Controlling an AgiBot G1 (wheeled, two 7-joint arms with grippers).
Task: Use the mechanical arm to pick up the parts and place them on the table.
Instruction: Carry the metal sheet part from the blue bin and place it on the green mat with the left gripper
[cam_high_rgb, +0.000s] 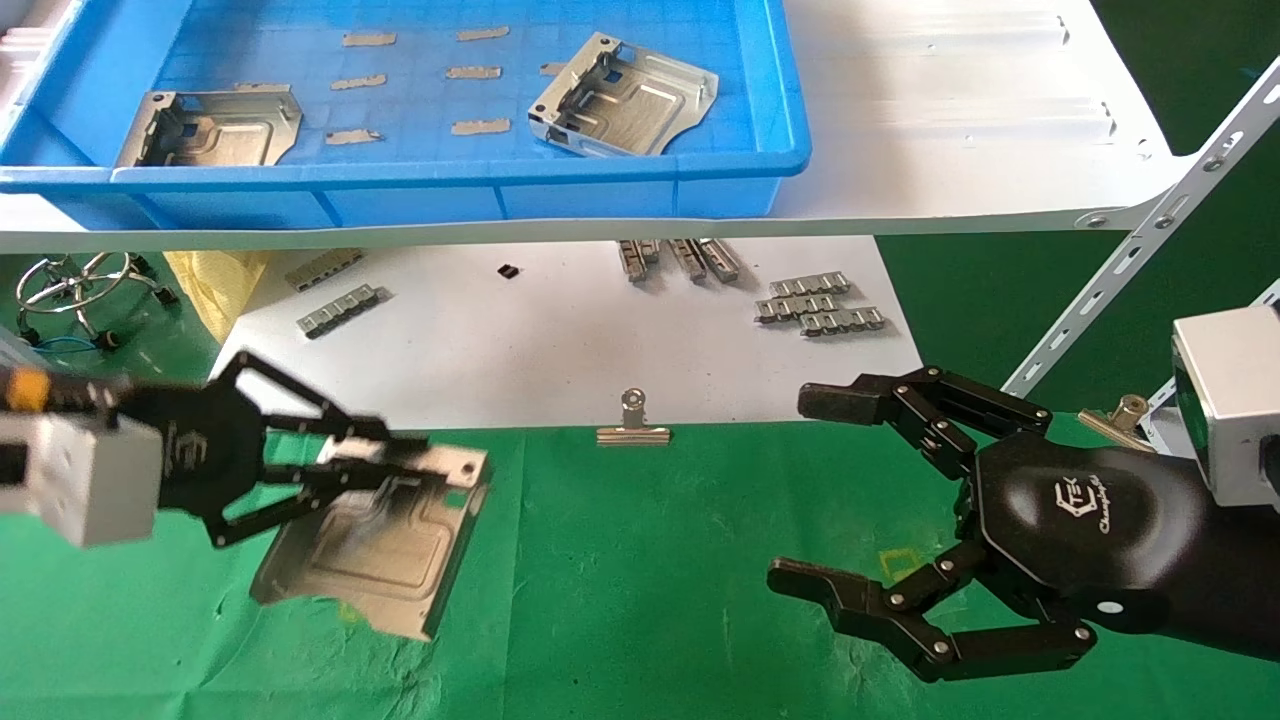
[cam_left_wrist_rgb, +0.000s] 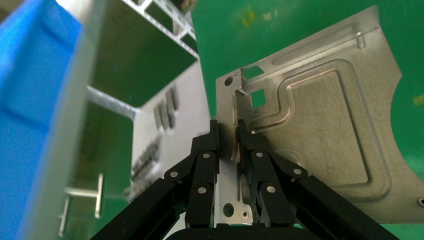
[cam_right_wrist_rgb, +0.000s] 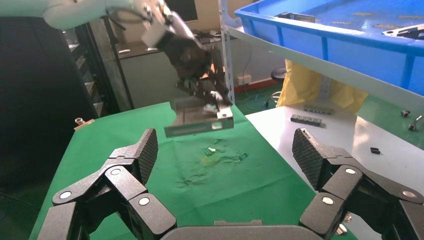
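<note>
Green table (cam_high_rgb: 650, 560), left gripper (cam_high_rgb: 400, 465) clamping part (cam_high_rgb: 380, 555)

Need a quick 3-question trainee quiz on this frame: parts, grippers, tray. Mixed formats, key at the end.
1. True or false: the left gripper is shut on a silver part, holding it by its upturned side wall.
2. How many silver parts lie in the blue tray?
3. The right gripper is: A) open over the green table, holding nothing; B) shut on a part; C) inside the tray.

Key:
1. True; the left wrist view shows the fingers pinching the wall.
2. Two: one at the tray's left, one at its right.
3. A.
</note>
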